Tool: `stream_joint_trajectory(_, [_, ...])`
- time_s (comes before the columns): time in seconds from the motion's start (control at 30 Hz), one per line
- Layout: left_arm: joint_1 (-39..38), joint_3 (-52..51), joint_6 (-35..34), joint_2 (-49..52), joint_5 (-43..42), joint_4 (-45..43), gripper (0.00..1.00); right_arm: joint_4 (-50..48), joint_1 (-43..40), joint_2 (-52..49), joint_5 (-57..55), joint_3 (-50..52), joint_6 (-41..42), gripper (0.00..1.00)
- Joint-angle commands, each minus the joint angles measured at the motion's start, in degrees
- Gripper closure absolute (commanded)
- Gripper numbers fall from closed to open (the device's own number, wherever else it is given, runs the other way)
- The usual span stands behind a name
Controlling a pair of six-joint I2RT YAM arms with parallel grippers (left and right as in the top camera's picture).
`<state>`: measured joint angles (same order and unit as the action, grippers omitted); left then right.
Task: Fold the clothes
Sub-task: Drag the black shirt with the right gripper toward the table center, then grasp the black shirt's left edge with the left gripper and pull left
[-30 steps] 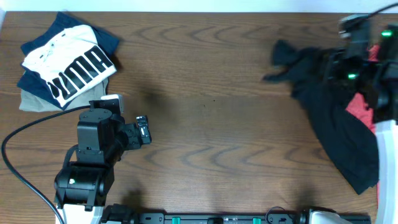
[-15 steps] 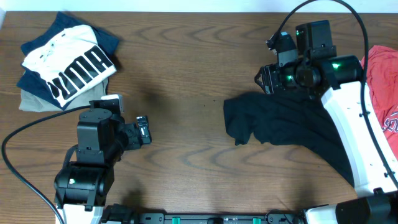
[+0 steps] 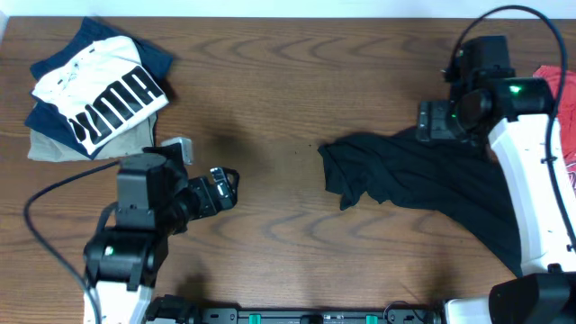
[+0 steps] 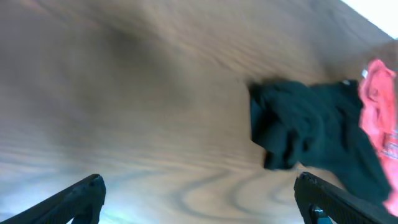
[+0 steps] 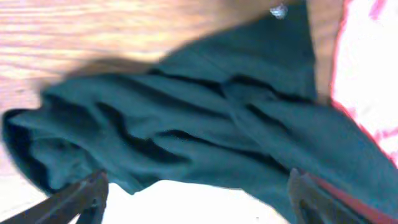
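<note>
Overhead, the black garment [image 3: 405, 175] is lying crumpled on the desk [image 3: 288, 81], right of centre, probably so both arms can reach to spread it. The right end effector [image 3: 432, 123] is hovering open over its top edge, gripping nothing. The left end effector [image 3: 223, 186] is pointing toward it, open and well apart.

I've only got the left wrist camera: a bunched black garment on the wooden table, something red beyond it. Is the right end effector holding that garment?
Observer: No. The right end effector is open, its fingers wide apart just over the black garment, gripping nothing.
Operator: Where does the rest of that garment go?
Observer: It trails toward the near right edge of the table, partly hidden by the right arm.
Operator: Anything else on the table?
Observer: A folded pile at the far left corner, a white PUMA shirt on top.
</note>
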<state>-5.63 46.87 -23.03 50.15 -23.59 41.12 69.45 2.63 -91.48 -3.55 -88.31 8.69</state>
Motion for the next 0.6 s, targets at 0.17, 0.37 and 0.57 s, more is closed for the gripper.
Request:
stream_joint_trajectory(0.17, [-1.07, -1.66, -3.19, 14.19, -9.44, -1.4, 0.02, 2.56, -2.27, 0.11, -1.6, 0.22, 0.87, 0.01])
stream_joint_trajectory(0.37, [-9.16, -1.66, -3.19, 25.53, -9.44, -7.89, 0.02, 2.6, -2.25, 0.11, -1.6, 0.22, 0.92, 0.01])
stream_joint_trajectory(0.57, [-20.7, -1.66, -3.21, 33.97, -9.4, -16.74, 0.08, 2.6, -2.27, 0.09, -1.64, 0.22, 0.9, 0.01])
